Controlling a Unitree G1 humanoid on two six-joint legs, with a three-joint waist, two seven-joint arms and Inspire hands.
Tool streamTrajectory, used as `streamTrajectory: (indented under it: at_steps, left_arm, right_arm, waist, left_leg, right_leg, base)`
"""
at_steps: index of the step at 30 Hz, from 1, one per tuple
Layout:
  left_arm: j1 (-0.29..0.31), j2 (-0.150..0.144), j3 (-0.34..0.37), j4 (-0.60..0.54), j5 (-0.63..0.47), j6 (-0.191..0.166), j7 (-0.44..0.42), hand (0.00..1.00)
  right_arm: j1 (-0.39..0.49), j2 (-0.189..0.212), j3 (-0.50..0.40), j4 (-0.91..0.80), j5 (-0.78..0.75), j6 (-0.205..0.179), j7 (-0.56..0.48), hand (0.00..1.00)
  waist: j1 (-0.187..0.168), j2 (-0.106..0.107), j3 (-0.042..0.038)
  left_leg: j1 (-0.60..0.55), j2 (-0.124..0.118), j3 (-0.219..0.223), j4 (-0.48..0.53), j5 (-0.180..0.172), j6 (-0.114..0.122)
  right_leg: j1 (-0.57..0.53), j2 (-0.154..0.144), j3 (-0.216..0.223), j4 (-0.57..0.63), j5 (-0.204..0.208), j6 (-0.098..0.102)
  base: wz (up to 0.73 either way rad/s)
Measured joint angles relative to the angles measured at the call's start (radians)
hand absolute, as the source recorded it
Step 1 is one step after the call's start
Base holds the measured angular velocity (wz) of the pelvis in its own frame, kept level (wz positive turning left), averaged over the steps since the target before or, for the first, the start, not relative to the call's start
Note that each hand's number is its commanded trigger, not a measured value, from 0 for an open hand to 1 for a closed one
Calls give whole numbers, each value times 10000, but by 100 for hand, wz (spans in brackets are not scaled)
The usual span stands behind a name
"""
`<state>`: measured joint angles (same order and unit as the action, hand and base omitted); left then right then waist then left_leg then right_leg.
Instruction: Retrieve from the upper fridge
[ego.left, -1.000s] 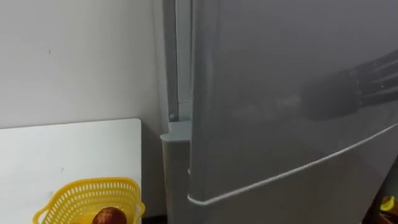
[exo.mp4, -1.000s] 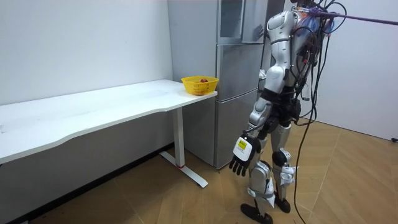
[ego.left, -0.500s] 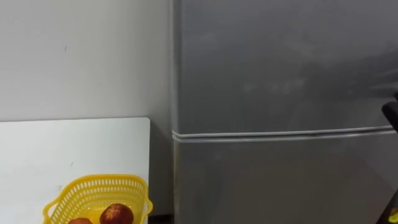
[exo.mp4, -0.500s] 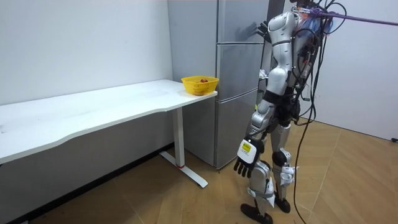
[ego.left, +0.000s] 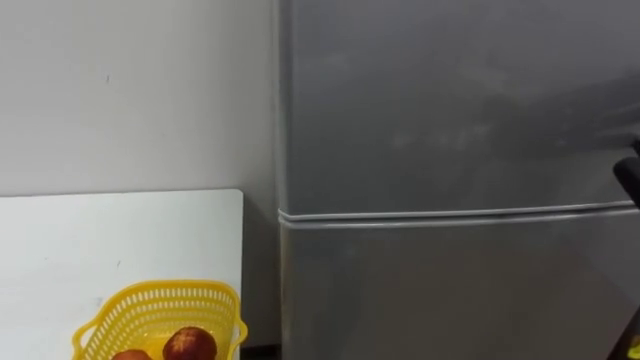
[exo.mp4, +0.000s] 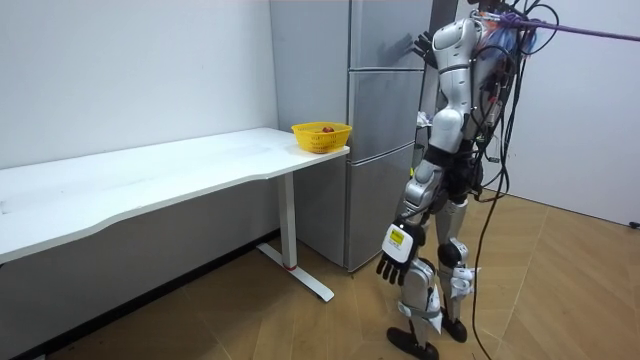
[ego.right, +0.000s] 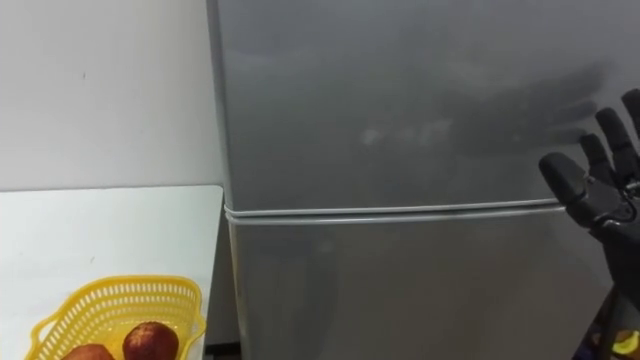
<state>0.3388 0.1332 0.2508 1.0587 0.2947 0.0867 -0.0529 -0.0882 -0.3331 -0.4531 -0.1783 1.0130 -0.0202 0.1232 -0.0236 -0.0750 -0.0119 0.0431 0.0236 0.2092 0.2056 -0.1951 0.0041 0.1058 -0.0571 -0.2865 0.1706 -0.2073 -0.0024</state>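
- We are standing right in front of the grey fridge (ego.left: 450, 120), facing its doors, on the wooden floor (exo.mp4: 250, 320).
- The fridge's upper door (ego.right: 400, 100) is sitting shut. The lower door (ego.right: 400, 290) is shut too, with a thin pale seam (ego.left: 450, 214) running between them.
- Our right hand (ego.right: 605, 195) is raised at the right side of the fridge, level with the seam and the bottom of the upper door.
- Its fingers are pointing up, straight and spread, and are gripping nothing. We can't tell whether they are touching the door.
- Our left hand (exo.mp4: 392, 262) is hanging low at our side, well apart from the fridge. Its fingers are loosely relaxed and are holding nothing.
- A white table (ego.left: 100, 240) is standing just left of the fridge, against the white wall (ego.left: 130, 90).
- A yellow slotted basket (ego.left: 160, 290) is sitting on the table end nearest the fridge.
- Red fruit (ego.left: 190, 344) is lying inside the basket, two pieces as far as we are seeing. It looks apple-like, but we can't tell the exact kind.
- Neither hand is reaching toward the basket or the fruit.
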Motion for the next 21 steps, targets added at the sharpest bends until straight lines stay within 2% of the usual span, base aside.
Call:
streamTrajectory:
  at_steps: [8,11,13,17,21]
  left_arm:
    - [9,0,-4,-162,4,29,26,0]
    - [8,15,-4,-279,-81,-24,85,0]
    - [20,15,2,-254,-78,-52,230,0]
    - [36,17,7,-120,-85,-147,496,0]
    - [51,11,23,3,-82,-232,709,0]
  right_arm:
    - [-12,0,-3,-4,-219,0,-38,0]
    - [-55,0,-2,-14,-475,0,-344,0]
    - [-83,0,-16,-271,-1129,-12,-917,0]
    - [-83,0,-108,-472,-2311,-47,-1830,0]
    - [14,0,-632,-697,-3350,-122,-3349,0]
  waist:
    - [-1,36,-1]
    - [-60,70,3]
    - [-184,92,15]
    - [-320,146,28]
    - [-349,189,43]
  left_leg:
    - [-38,6,-7,-4,-1,0]
    - [-52,7,-19,7,-1,1]
    - [-97,-1,-111,9,-2,3]
    - [-137,-8,-181,15,-2,2]
    - [-139,2,-158,1,-2,2]
  right_leg:
    - [-25,7,69,4,0,0]
    - [-52,5,45,10,2,0]
    - [-32,-25,-149,3,0,5]
    - [-59,-16,-151,-22,-1,6]
    - [-76,-13,-153,-17,-1,6]
  base:
    - [0]
    - [2]
    - [14]
    - [6]
    - [0]
